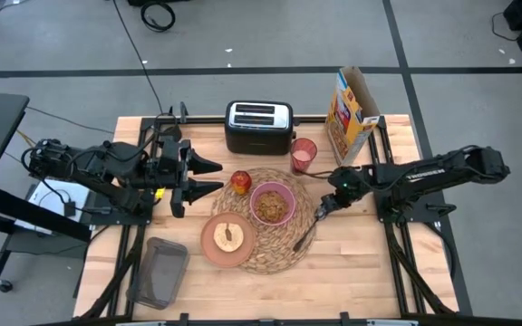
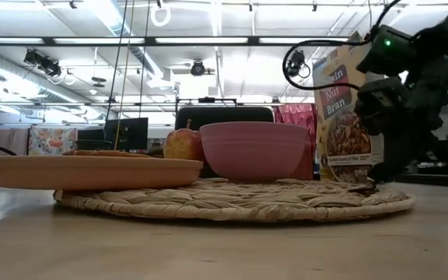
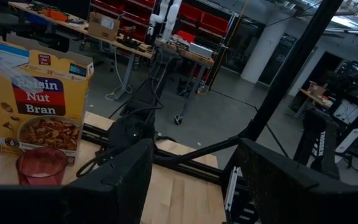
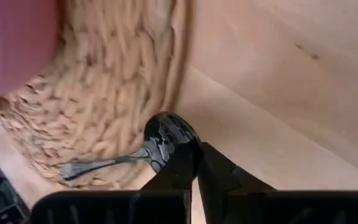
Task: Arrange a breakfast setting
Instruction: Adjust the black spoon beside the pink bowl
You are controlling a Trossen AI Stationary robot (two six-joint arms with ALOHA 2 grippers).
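Right fingers clenched at spoon bowl, handle half-hidden lying diagonally over mat edge; left fingers released, waiting.

Looks like a robotics lab or workshop: red parts bins, cluttered workbenches, ceiling-hung cameras, taped concrete floor.

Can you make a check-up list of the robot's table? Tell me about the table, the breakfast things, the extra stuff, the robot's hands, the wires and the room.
Surface: wooden table, bare at the front.
Job's things: bowl, plate, apple and spoon on the placemat; tumbler behind it.
Clutter: toaster, cereal box, dark tray.
End effectors: left end effector open, high above the table; right end effector shut, at the spoon's bowl end.
Cables: black cable on the floor.
Surroundings: workshop benches, red shelves; no people seen.
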